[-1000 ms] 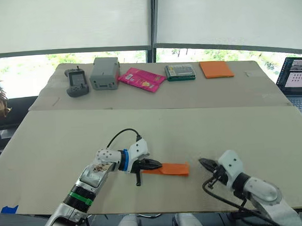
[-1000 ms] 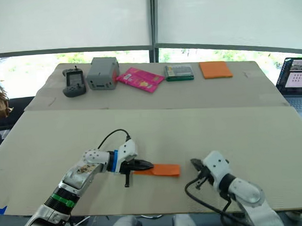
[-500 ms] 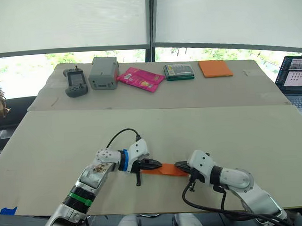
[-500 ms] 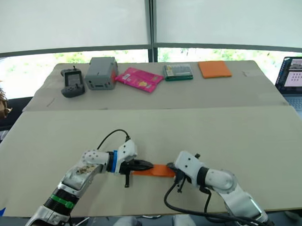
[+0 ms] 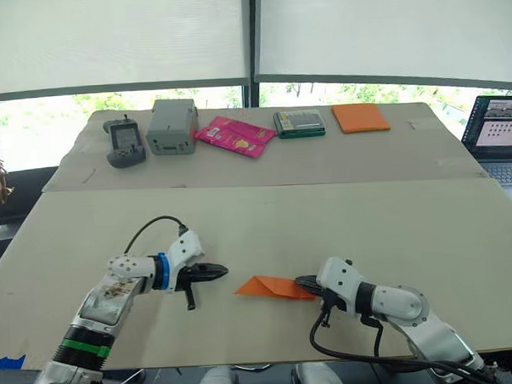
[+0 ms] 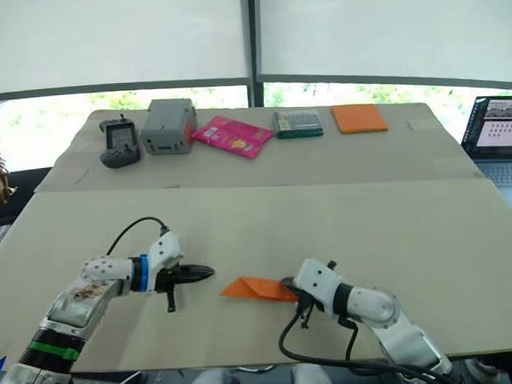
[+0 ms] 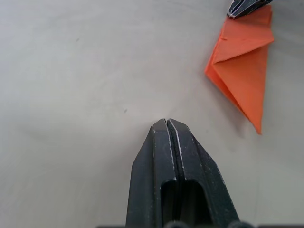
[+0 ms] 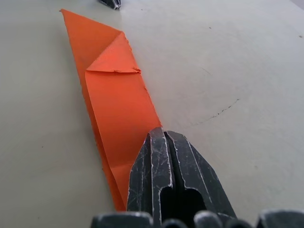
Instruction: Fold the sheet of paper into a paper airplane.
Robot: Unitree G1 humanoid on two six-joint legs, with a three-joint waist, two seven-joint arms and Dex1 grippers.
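Folded bright orange paper dart [image 5: 271, 286] is pinched at its 3 o'clock end by closed R tool [image 5: 306, 285]. L tool [image 5: 220, 269], fingers together and empty, is seen nearby at dart's 9 o'clock on beige tabletop [image 5: 325, 223].

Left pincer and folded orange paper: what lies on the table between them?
Nothing: bare table separates the left pincer from the folded orange paper, as the left eye view shows.

You worked at a wide, pale beige table [image 5: 367, 213] with a second beige table [image 5: 407, 151] butted against its far edge. Behind them, two white roller blinds [image 5: 113, 37] covered the upper windows, split by a dark vertical mullion [image 5: 251, 39]. Below the blinds, a strip of window [image 5: 32, 125] showed bright daylight and green foliage.
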